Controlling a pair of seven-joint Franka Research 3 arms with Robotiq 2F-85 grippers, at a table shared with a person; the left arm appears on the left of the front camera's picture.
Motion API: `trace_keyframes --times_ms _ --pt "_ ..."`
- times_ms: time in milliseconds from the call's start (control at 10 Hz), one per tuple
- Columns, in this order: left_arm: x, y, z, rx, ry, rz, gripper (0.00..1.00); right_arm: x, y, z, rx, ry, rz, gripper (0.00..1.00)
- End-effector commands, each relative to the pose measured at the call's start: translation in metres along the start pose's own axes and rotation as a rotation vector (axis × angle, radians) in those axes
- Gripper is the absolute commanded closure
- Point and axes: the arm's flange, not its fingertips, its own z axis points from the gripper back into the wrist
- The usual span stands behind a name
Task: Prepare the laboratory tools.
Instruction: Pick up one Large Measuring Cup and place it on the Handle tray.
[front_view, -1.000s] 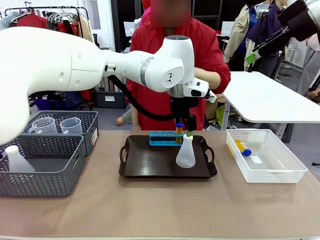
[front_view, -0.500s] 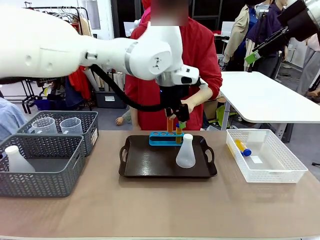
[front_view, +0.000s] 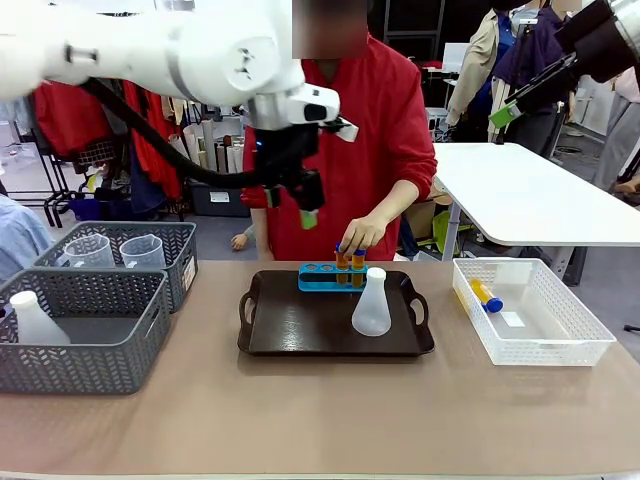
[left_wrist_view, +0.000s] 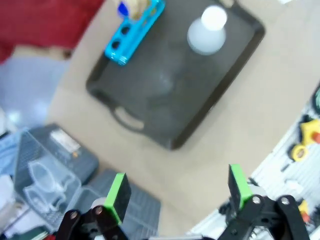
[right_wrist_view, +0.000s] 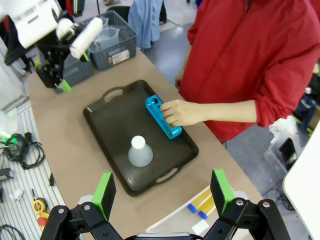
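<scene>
Honestly, left tool (left_wrist_view: 178, 192) hangs over the desk (front_view: 300, 410), spread wide, empty. On the tray (front_view: 300, 335): blue rack (front_view: 322, 277) at the back, conical flask (front_view: 371, 305) just in front. Any dip toward the rack could clip the person's hand (front_view: 362, 232) or topple that flask. Hand half-hides the tubes (front_view: 357, 268). Right tool (right_wrist_view: 162, 191) gapes empty too.

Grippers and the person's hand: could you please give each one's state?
Left gripper: open, empty.
Right gripper: open, empty.
Person's hand: on tubes in the rack.

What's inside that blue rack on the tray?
Two orange tubes stand in the rack's right holes, a person's hand on their caps. The left two holes look empty. The rack's wall hides the tubes' bottoms.
</scene>
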Motion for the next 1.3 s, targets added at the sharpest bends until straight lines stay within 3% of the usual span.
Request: trace_keyframes --times_ms 0,400,600,700,1200 --pt "-0.036 0.017 0.010 -0.010 0.048 0.117 0.00 0.001 0.000 0.001 0.002 -0.007 0.003 0.00" --pt "-0.073 0.058 0.028 0.038 0.062 0.334 0.00 0.001 0.000 0.001 0.002 -0.007 0.003 0.00" --pt "-0.066 0.049 0.032 -0.013 0.039 0.288 0.00 0.001 0.000 0.001 0.002 -0.007 0.003 0.00" --pt "-0.069 0.068 0.032 0.037 0.064 0.306 0.00 0.001 0.000 0.001 0.002 -0.007 0.003 0.00" --pt "-0.066 0.065 0.031 0.027 0.062 0.304 0.00 0.001 0.000 0.001 0.002 -0.007 0.003 0.00"
